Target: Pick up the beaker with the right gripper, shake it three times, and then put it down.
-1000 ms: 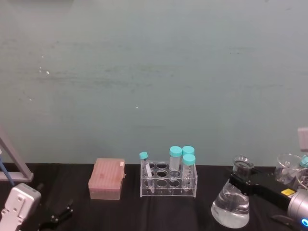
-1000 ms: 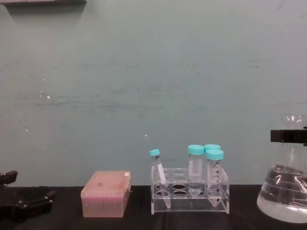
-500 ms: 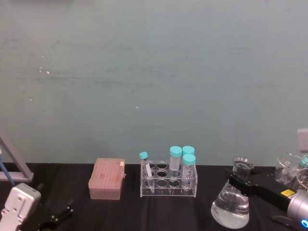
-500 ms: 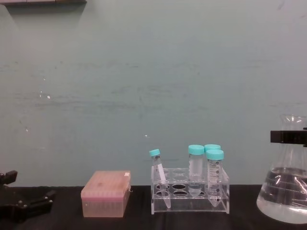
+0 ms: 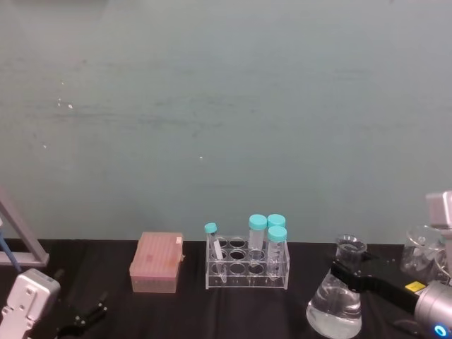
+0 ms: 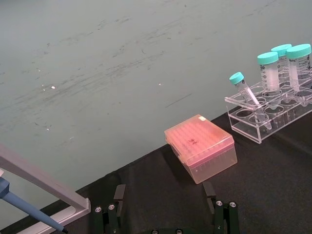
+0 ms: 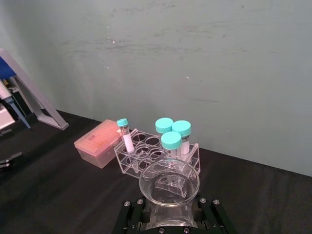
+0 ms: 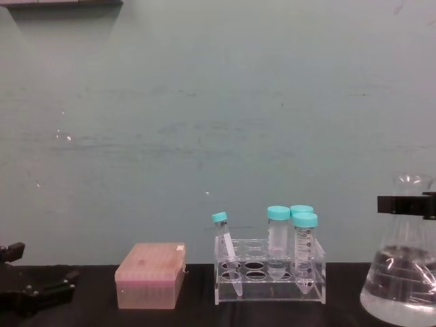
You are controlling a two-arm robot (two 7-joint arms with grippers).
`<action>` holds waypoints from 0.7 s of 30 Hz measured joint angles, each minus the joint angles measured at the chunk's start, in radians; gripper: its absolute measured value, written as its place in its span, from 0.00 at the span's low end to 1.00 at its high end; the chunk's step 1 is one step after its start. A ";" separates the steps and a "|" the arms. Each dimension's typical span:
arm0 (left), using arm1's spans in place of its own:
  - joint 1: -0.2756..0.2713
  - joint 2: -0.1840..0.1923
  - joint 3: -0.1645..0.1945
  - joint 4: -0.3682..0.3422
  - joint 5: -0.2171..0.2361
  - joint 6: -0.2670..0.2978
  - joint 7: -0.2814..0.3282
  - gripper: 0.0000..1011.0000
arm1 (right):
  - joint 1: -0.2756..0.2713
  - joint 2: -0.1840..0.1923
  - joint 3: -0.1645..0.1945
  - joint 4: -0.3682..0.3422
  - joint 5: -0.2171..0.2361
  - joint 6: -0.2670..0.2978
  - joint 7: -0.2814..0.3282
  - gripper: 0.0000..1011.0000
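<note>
At the worktop's left front corner we see the left pincer lying low over the matte black surface. Its jaws are spread wide and hold nothing.

To its right, near the back edge and left of centre, sits a pink tip box. It is a translucent plastic block with rounded corners and a shut lid, and its frosted walls hide the contents.

Just beside it, at the middle of the back edge, stands a clear acrylic rack with two rows of round holes. It holds four teal-capped tubes. A slim one leans at the left end, and three stouter, cone-tipped ones stand upright in a cluster at the right end, printed with graduation marks. We cannot tell what fills them.

Toward the worktop's right edge, well apart from the rack and nearer the front, is the beaker. It is a clear glass conical flask with a wide round base, sloping sides and a narrow neck ending in a flared rim, and it is taller than the rack. Clear liquid lies in its wide lower part.

The right pincer, black and angular with flat fingers, reaches in from the right edge and is closed on the neck just below the rim. We cannot tell whether the base touches the worktop.

Near the right back corner stands another clear glass vessel.
</note>
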 joint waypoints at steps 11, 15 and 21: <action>0.000 0.000 0.000 0.000 0.000 0.000 0.000 0.99 | 0.016 0.000 -0.053 0.030 -0.007 -0.042 -0.010 0.45; 0.000 0.000 0.000 0.000 0.000 0.000 0.000 0.99 | 0.020 -0.001 -0.066 0.035 -0.005 -0.047 -0.013 0.45; 0.000 0.000 0.000 0.000 0.000 0.000 0.000 0.99 | 0.031 0.000 -0.095 0.039 -0.001 -0.053 -0.019 0.45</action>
